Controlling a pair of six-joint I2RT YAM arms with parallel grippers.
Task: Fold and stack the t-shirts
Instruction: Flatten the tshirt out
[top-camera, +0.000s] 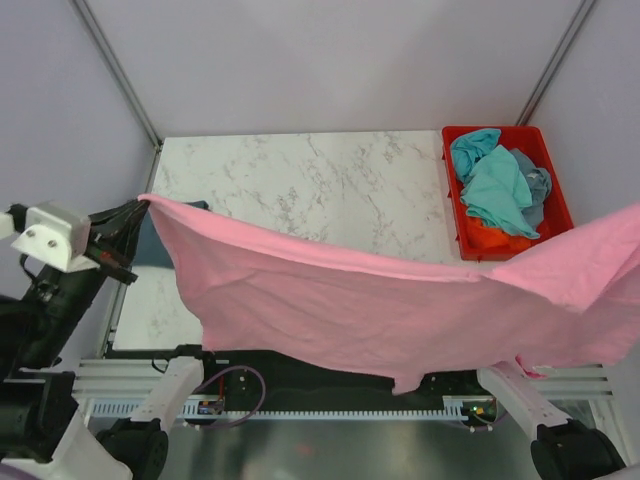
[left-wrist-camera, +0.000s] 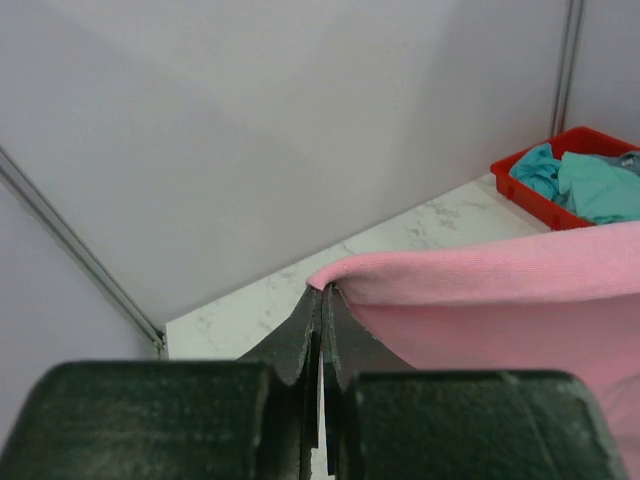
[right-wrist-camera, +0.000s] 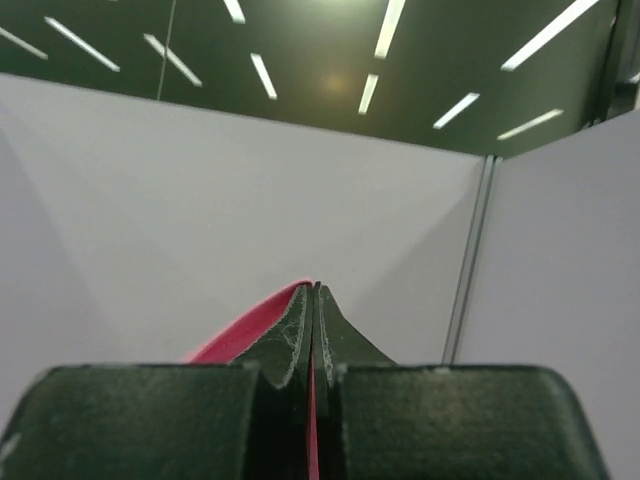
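**A:** Pink t-shirt (top-camera: 380, 300): where is it?

**B:** Off the desk (top-camera: 330, 185), stretched in the air as a wide sheet between the two arms. Its left corner sits at the tips of the left end effector (top-camera: 143, 203). From there the top edge runs off to the right, sagging in the middle.

**A:** How is that end effector set?

**B:** Fingers pressed together, with the pink hem pinched right at their tips. Just below it a slate-blue cloth (top-camera: 152, 245) lies on the desk, partly hidden behind the pink sheet.

**A:** And the right end?

**B:** The shirt's right corner climbs to the edge of the top view. The right end effector (right-wrist-camera: 316, 290) shows only on its own camera, fingers clamped tight with a strip of pink cloth between them.

**A:** Anything else?

**B:** Far to the right of the left end effector, a red crate (top-camera: 505, 130) stands on the desk's back right corner. Turquoise t-shirts (top-camera: 495, 185) and a grey-blue t-shirt (top-camera: 540, 185) lie crumpled inside. In the top view the raised pink sheet covers the crate's near end.
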